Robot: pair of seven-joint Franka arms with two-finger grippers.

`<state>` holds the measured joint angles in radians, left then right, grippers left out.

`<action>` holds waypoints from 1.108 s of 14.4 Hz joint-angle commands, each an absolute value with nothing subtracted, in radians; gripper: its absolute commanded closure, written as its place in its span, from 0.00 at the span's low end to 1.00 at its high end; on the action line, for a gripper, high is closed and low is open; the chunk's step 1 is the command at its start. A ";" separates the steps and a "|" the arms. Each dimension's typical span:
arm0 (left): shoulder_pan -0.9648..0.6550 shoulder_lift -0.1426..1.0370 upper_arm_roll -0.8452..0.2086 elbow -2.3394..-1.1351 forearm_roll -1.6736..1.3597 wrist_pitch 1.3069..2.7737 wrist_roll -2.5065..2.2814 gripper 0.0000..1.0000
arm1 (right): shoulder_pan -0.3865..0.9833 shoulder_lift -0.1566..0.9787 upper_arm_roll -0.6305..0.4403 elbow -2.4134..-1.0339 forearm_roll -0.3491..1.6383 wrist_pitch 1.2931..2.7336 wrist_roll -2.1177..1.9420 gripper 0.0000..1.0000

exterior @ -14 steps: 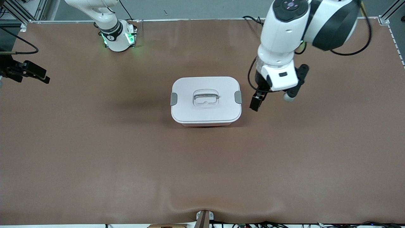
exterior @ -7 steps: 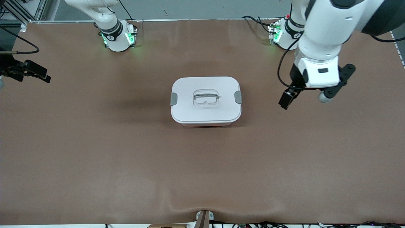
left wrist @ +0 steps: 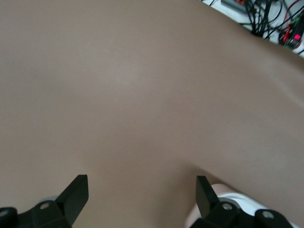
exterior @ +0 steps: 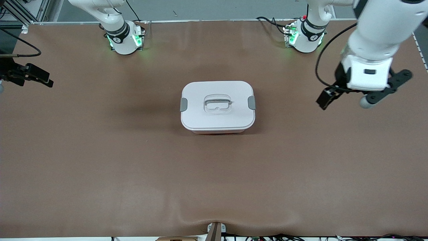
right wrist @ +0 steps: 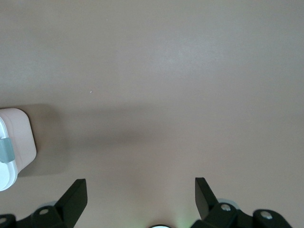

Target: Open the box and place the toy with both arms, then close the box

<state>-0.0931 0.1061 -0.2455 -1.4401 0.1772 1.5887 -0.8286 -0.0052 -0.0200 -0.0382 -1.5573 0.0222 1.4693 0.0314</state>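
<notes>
The box [exterior: 217,117] stands shut in the middle of the table, its white lid on with a grey clip [exterior: 251,102] at each end and the recessed handle [exterior: 217,103] on top. A corner of the box also shows in the right wrist view [right wrist: 14,142]. The toy is out of view. My left gripper [exterior: 329,97] is open and empty over bare table toward the left arm's end, well clear of the box; its fingers [left wrist: 76,194] frame only mat. My right gripper [exterior: 31,75] is open and empty over the right arm's end of the table, with bare mat between its fingers [right wrist: 76,194].
The brown mat [exterior: 133,174] covers the whole table. Both arm bases [exterior: 125,38] stand along the table's edge farthest from the front camera. Cables [left wrist: 270,19] lie past the mat's edge, and a small bracket [exterior: 215,231] sits at the edge nearest the front camera.
My left arm has swung away from beside the box toward the left arm's end of the table, gripper still open. The box and the right gripper have not moved.
</notes>
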 commanded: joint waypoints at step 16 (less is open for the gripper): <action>0.147 0.048 -0.242 -1.453 -0.089 1.484 -0.160 0.00 | -0.011 -0.025 -0.043 -1.555 0.038 1.462 0.034 0.00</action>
<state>0.1361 0.0600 -0.2379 -1.4467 -0.0553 1.5116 -0.1763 -0.0063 -0.0200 -0.0404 -1.5572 0.0222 1.4692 0.0314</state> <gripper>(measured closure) 0.000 0.000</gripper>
